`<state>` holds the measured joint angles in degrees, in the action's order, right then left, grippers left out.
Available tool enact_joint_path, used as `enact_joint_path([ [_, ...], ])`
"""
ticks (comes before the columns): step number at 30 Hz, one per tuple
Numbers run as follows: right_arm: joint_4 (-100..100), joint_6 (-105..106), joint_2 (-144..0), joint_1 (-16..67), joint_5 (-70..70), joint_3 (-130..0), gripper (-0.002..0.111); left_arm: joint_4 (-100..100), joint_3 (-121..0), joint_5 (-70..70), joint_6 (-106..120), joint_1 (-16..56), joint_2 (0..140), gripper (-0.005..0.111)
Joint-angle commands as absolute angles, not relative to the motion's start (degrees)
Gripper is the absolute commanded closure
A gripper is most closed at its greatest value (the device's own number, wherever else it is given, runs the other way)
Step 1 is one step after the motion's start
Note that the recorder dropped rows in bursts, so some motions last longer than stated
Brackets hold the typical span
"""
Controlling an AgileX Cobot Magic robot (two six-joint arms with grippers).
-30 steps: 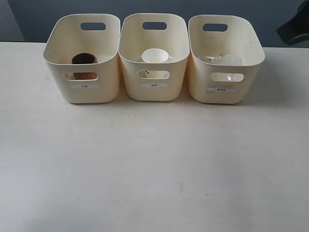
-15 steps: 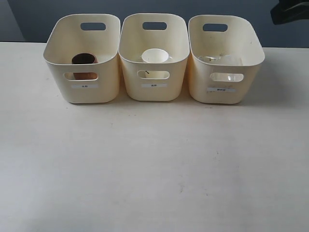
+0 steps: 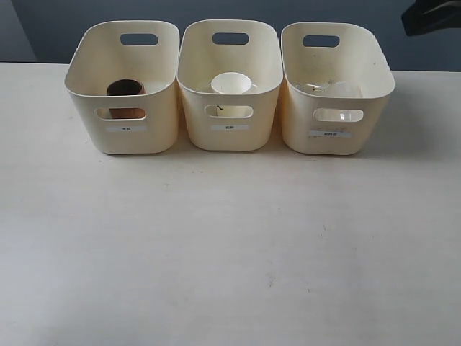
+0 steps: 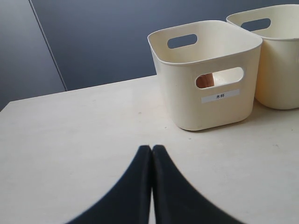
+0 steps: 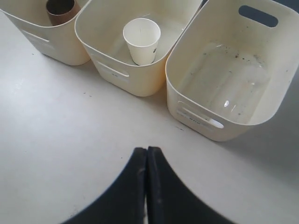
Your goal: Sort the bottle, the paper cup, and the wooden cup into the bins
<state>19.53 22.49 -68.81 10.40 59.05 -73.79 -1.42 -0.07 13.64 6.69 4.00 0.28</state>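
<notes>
Three cream bins stand in a row at the back of the table. In the left bin stands the wooden cup, which also shows through the handle cut-out. The paper cup stands upright in the middle bin. The clear bottle lies on the floor of the right bin. My left gripper is shut and empty, low over the table in front of the left bin. My right gripper is shut and empty, high above the table in front of the bins.
A dark part of the right arm shows at the top right corner of the exterior view, to the upper right of the right bin. A dark blue wall runs behind the table's far edge. The pale tabletop spreads out in front of the bins.
The dark part of the right arm at the top right has moved up towards the corner of the exterior view. The bins and their contents have not moved.
</notes>
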Motion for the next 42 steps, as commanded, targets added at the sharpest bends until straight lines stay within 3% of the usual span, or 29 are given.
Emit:
enact_joint_path([
  [1, 19.73, 22.28, -67.46, 10.06, 57.68, -73.27, 0.109, -1.36, 0.0, 13.72, 6.58, 4.2, 0.0, 0.107],
  [7, 19.73, 21.75, -61.28, 10.06, 48.36, -66.68, 0.109, -1.36, 0.0, 13.72, 6.58, 4.2, 0.0, 0.107],
  [22, 20.23, 22.51, -24.38, 10.06, 18.47, -27.22, 0.109, -1.36, 0.0, 13.72, 6.58, 4.2, 0.0, 0.107],
  [32, 19.75, 22.51, -0.9, 7.44, 15.22, -11.59, 0.109, -1.36, 0.0, 13.72, 6.58, 4.2, 0.0, 0.107],
  [42, 18.42, 22.51, 0.0, 7.7, 10.19, -8.25, 0.109, -1.35, 0.0, 13.72, 6.58, 4.2, 0.0, 0.107],
])
